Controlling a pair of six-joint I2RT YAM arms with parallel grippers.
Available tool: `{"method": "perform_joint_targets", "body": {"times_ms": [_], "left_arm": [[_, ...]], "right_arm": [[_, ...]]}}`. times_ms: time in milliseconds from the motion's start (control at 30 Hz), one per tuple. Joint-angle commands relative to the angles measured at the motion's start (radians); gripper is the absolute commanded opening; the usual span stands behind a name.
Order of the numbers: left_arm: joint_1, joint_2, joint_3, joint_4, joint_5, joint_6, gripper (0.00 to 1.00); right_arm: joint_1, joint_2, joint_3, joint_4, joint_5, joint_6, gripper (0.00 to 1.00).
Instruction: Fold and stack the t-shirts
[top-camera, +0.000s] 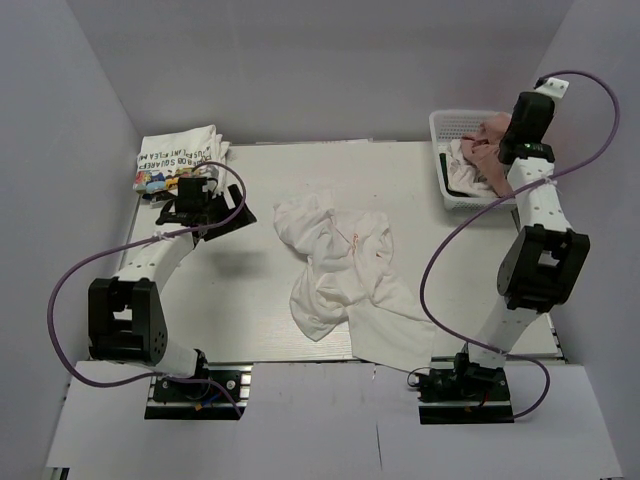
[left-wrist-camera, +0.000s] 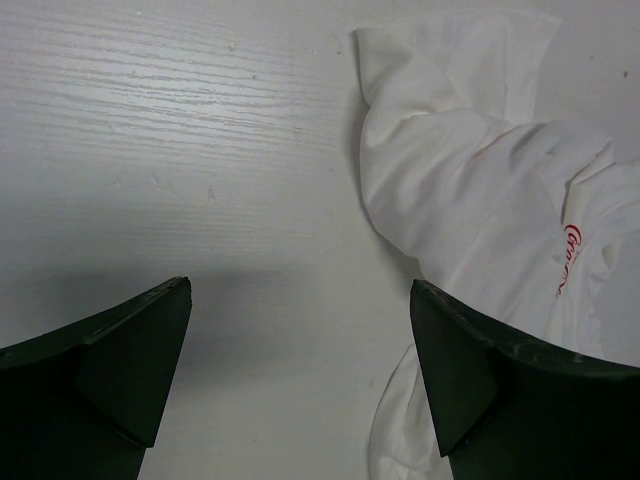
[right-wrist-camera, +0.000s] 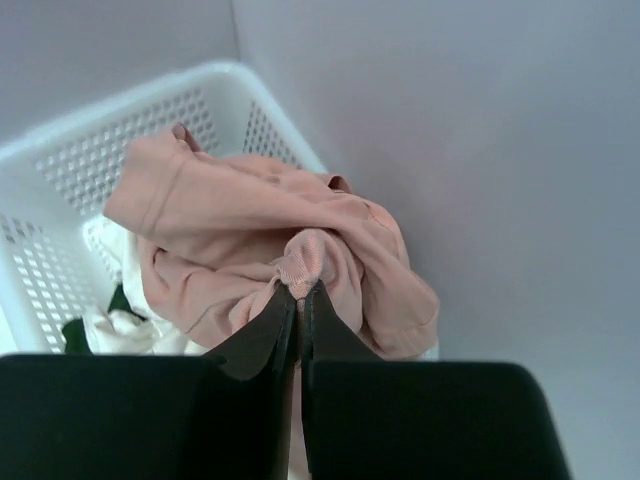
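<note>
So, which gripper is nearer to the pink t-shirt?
Right. The right gripper is shut on the pink t-shirt, above the basket. The left gripper is open over the table, beside the white t-shirt, far across from the pink one.

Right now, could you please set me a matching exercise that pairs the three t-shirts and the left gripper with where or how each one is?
Things:
1. pink t-shirt
2. crumpled white t-shirt
3. folded printed t-shirt
4. left gripper

Places or states:
A. open, above bare table
B. at the table's far left corner
C. pinched in the shut right gripper, over the basket
D. lying loose mid-table

Pairs: 1-C, 2-D, 3-B, 4-A.
</note>
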Motion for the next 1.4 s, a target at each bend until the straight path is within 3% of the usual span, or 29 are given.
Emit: {"method": "perform_joint_targets", "body": {"times_ms": [0, 133, 267, 300, 333, 367, 400, 433, 633, 700, 833, 967, 1000, 1067, 1100, 1367], "left_arm": [[0.004, -0.051, -0.005, 0.01, 0.022, -0.015, 1.0], [-0.006, 0.001, 0.031, 0.019, 0.075, -0.015, 1.0], [-0.018, 0.053, 0.044, 0.074, 0.136, -0.026, 1.0], [-0.035, 0.064, 0.044, 0.101, 0.153, -0.026, 1.0], [-0.044, 0.094, 0.057, 0.131, 0.162, -0.026, 0.97], [-0.056, 0.113, 0.067, 0.131, 0.151, -0.026, 0.97], [-0.084, 0.134, 0.099, 0.131, 0.119, -0.026, 0.95], [-0.097, 0.18, 0.118, 0.121, 0.104, -0.026, 0.94], [-0.199, 0.361, 0.262, 0.069, 0.013, -0.017, 0.88], [-0.208, 0.41, 0.329, 0.014, -0.09, -0.036, 0.8], [-0.24, 0.469, 0.362, -0.01, -0.111, -0.037, 0.69], [-0.249, 0.481, 0.35, 0.01, -0.12, -0.049, 0.43], [-0.249, 0.481, 0.336, 0.021, -0.111, -0.049, 0.27], [-0.259, 0.481, 0.336, 0.03, -0.111, -0.049, 0.06], [-0.259, 0.481, 0.336, 0.03, -0.111, -0.049, 0.0], [-0.259, 0.382, 0.239, 0.09, -0.117, -0.04, 0.0]], "right_arm": [[-0.001, 0.077, -0.019, 0.027, -0.152, -0.041, 0.0], [0.001, 0.203, 0.063, -0.031, -0.229, 0.007, 0.0], [0.015, 0.347, 0.14, -0.121, -0.376, -0.054, 0.0], [0.021, 0.364, 0.16, -0.156, -0.402, -0.066, 0.08], [0.024, 0.374, 0.211, -0.198, -0.398, -0.057, 0.24], [0.026, 0.369, 0.218, -0.215, -0.397, -0.051, 0.34], [0.032, 0.352, 0.204, -0.217, -0.419, -0.04, 0.51], [0.035, 0.26, 0.162, -0.204, -0.43, -0.043, 0.9], [0.127, -0.028, -0.033, -0.146, -0.394, 0.035, 0.9], [0.197, -0.117, -0.111, -0.149, -0.376, 0.056, 0.9], [0.271, -0.212, -0.275, -0.137, -0.437, 0.112, 0.9], [0.357, -0.258, -0.414, -0.089, -0.396, 0.211, 0.9], [0.384, -0.257, -0.458, -0.073, -0.387, 0.225, 0.9], [0.424, -0.242, -0.48, -0.043, -0.429, 0.265, 0.9], [0.437, -0.237, -0.497, -0.028, -0.463, 0.262, 0.9], [0.553, -0.045, -0.52, 0.038, -0.457, 0.288, 0.9]]}}
